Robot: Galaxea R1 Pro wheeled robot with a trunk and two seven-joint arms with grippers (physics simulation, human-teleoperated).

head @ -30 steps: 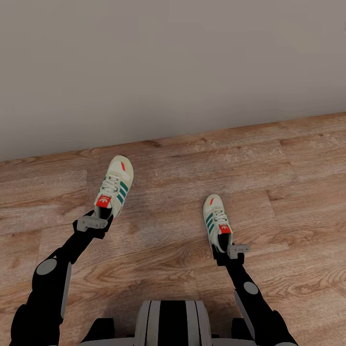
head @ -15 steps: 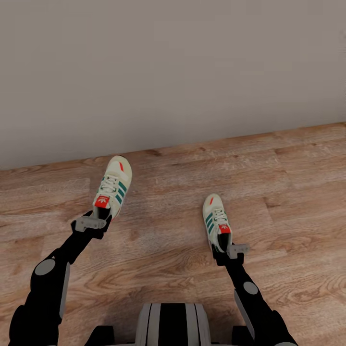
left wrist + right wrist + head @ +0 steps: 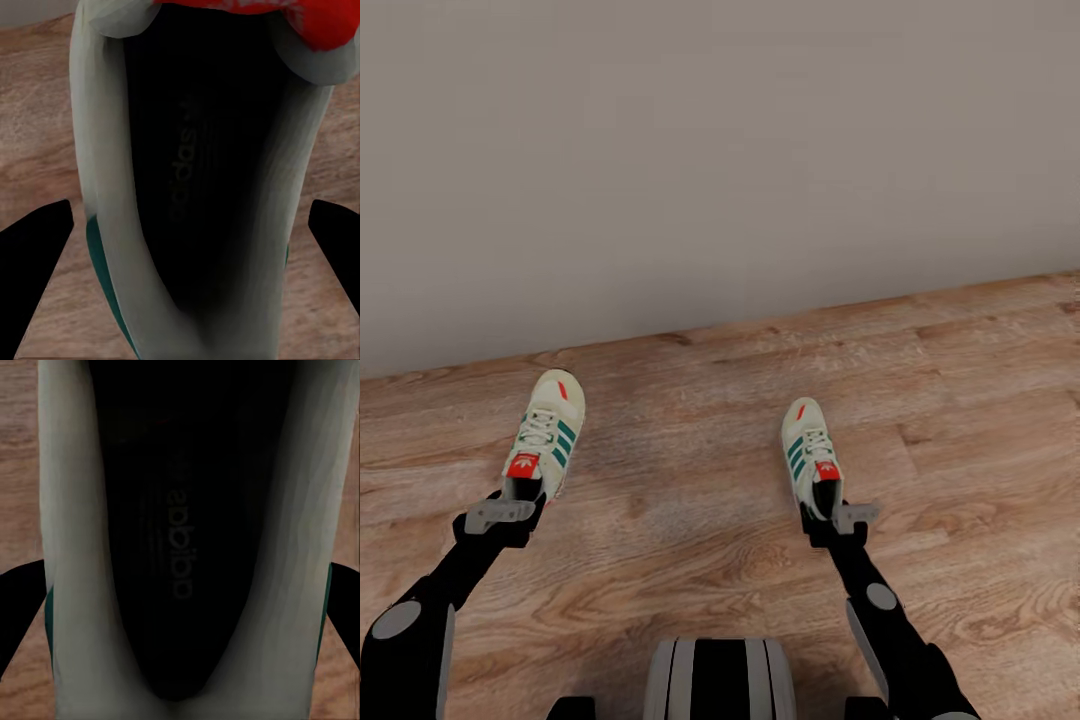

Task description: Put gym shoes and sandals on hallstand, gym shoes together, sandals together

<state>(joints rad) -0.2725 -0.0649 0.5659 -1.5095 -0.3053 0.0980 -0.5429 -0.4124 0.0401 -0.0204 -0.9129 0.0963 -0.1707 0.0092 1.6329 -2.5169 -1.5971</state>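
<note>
Two cream-white gym shoes with green stripes hang over the corridor floor (image 3: 690, 500), toes toward the wall. My left gripper (image 3: 518, 497) is shut on the heel of the left gym shoe (image 3: 545, 432). In the left wrist view its dark fingers (image 3: 37, 270) flank the gym shoe's opening (image 3: 195, 187). My right gripper (image 3: 826, 510) is shut on the heel of the right gym shoe (image 3: 808, 452). The right wrist view looks into that gym shoe (image 3: 180, 547) from close up. The sandals and the hallstand are out of view.
A plain grey wall (image 3: 720, 150) rises just beyond the shoes and meets the wood planks along a slanted line. Bare plank floor stretches to the right (image 3: 980, 420). My trunk (image 3: 718, 680) is at the bottom centre.
My left arm has swung outward to the left, carrying its shoe along. The whole view has shifted, so the camera moved. The right arm and its shoe keep their place in the picture.
</note>
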